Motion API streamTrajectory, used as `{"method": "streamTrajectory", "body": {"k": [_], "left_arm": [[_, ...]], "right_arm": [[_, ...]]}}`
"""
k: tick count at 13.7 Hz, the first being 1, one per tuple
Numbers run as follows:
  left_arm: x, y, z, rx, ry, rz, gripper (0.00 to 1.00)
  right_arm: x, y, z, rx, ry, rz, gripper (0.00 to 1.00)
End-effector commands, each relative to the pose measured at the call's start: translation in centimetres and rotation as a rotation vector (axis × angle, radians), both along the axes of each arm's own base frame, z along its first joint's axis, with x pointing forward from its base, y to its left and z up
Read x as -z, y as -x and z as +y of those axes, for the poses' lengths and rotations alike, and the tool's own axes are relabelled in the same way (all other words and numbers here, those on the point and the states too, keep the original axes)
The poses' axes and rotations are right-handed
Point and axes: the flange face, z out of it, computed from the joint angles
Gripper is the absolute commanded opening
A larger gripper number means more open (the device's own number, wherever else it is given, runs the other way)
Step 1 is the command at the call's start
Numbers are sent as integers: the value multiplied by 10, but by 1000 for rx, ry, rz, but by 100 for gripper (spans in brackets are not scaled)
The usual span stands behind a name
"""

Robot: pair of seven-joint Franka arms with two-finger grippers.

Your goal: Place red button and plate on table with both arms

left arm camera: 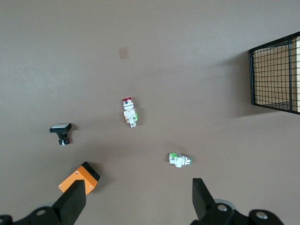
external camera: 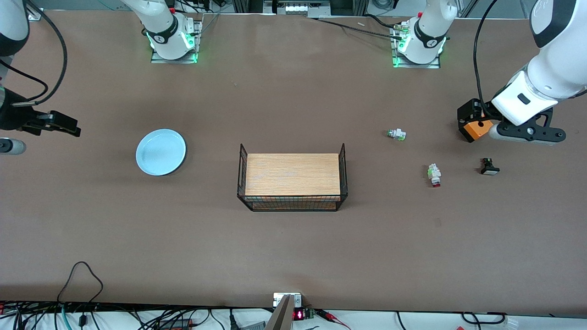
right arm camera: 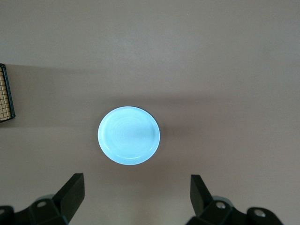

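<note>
The red button (external camera: 434,175) lies on its side on the brown table (external camera: 293,247) toward the left arm's end; it also shows in the left wrist view (left arm camera: 129,111), red cap at one end, green mark on the body. The pale blue plate (external camera: 161,151) lies flat on the table toward the right arm's end and shows in the right wrist view (right arm camera: 129,135). My left gripper (external camera: 474,123) (left arm camera: 138,194) is open and empty, up over the table beside the switches. My right gripper (external camera: 62,124) (right arm camera: 136,187) is open and empty, up over the table beside the plate.
A black wire tray (external camera: 292,201) with a wood floor stands mid-table (left arm camera: 274,75). A white switch with a green end (external camera: 396,134) (left arm camera: 179,160) and a black one with a white cap (external camera: 489,167) (left arm camera: 61,131) lie near the red button. An orange block (left arm camera: 79,178) shows by one left finger.
</note>
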Motion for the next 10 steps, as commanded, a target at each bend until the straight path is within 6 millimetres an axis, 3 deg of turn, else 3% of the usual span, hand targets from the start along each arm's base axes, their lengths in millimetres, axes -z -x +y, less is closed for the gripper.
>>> {"method": "streamTrajectory", "body": {"k": [1,4,10], "left_arm": [[-4,-3,2,26,20,9,100],[-4,-3,2,24,20,9,100],[-4,-3,5,20,22,9,100]], "right_arm": [[-11,18,0,4,-2,-30,100],[-29,20,1,4,-5,-31,100],[-25,18,3,-9,-3,-19,100]]}}
